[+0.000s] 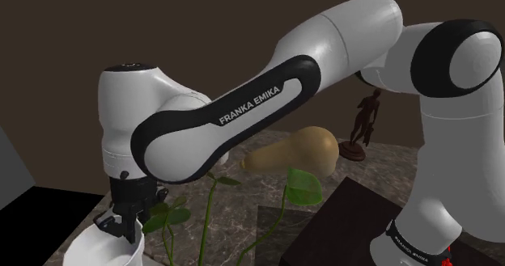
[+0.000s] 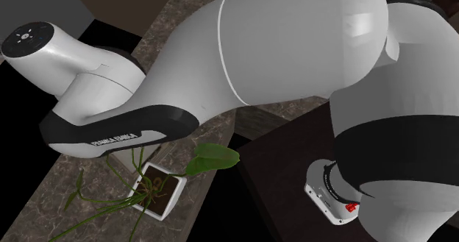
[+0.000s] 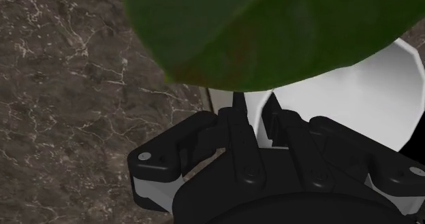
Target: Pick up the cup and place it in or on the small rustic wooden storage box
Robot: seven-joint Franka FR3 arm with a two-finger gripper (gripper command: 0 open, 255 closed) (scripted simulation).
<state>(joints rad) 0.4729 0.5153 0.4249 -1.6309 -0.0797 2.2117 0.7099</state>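
Pincer (image 3: 254,117): fingers nearly together, thin strip of white cup wall betw. them. Looks clamped on the rim, one finger inside, one outside.

Cup (image 3: 354,100) sits directly under pincer, low at the shoulder view's left (image 1: 101,252), over the dark marbled surface (image 3: 68,86). Can't tell if it's off the surface yet.

Big green leaf (image 3: 272,25) overhangs cup and pincer; potted plant (image 2: 158,193) just beside.

Progress, est.: grasp seems made. Left to do: lift, carry to box, set down, let go.

Cup: plain white, wide mouth, faceted rim, nothing seen inside.
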